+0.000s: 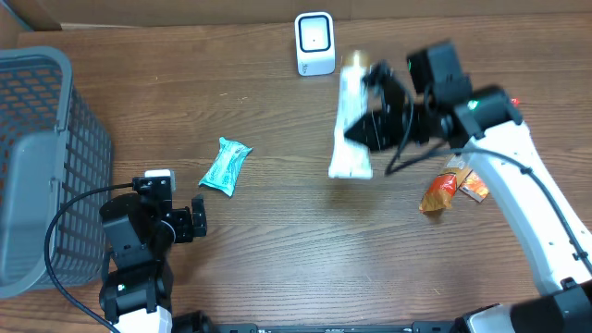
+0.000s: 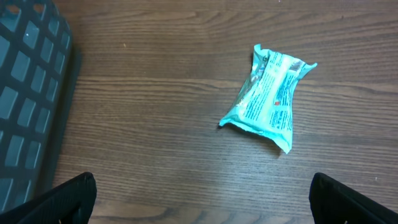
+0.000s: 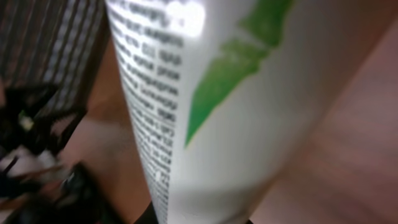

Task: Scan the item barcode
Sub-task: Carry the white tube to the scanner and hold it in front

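White tube (image 3: 205,112) fills the right wrist view, showing small black print along one side and a green streak on its face; the lettering is too blurred to read. From overhead the same tube (image 1: 352,125) lies lengthwise near to far in the far middle of the table (image 1: 277,268), clamped in the right gripper (image 1: 375,120), whose jaws are closed on its right side. Its far end is blurred and sits just right of the small white scanner (image 1: 314,43) standing at the far edge. An orange packet (image 1: 444,191) lies to the right, under the right arm. Left of centre a teal packet (image 1: 226,166) rests flat on the wood, and the left gripper (image 1: 196,220) sits just near of it with its jaws spread wide and nothing between them. A grey basket (image 1: 37,139) occupies the far left side.
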{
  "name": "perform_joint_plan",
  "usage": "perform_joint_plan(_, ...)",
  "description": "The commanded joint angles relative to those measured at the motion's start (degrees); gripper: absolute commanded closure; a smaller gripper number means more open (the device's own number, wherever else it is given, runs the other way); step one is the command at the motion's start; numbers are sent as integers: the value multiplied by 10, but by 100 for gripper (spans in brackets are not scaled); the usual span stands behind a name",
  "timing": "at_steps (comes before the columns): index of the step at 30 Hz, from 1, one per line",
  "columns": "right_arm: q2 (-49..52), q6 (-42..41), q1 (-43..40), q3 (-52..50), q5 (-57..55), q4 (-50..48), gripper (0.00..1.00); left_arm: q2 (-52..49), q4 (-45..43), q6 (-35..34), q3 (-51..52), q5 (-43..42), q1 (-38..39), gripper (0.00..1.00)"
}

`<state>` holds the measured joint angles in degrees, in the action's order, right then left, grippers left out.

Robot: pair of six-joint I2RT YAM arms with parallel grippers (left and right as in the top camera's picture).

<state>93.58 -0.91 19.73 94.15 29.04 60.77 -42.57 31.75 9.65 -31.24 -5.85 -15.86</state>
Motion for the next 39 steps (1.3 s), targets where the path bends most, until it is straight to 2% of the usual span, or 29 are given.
perform_joint_plan(1,50,-8,17,125,-136,-2,97,-1,-2,11,1,-8,-3,0)
perform_joint_plan(6,180,1,46,244,-323,-27,97,-1,-2,11,1,-8,-3,0)
perform_joint_plan(10,258,76,63,257,-500,-134,96,-1,-2,11,1,-8,-3,0)
perform_joint_plan(13,301,157,66,257,-585,-216,96,-1,-2,11,1,-8,-3,0)
perform_joint_plan(21,385,328,66,257,-629,-366,97,-1,-2,11,1,-8,-3,0)
perform_joint_plan(30,443,466,67,257,-635,-441,96,-1,-2,11,1,-8,-3,0)
perform_joint_plan(39,477,505,67,254,-662,-460,96,-1,-2,11,1,-8,-3,0)
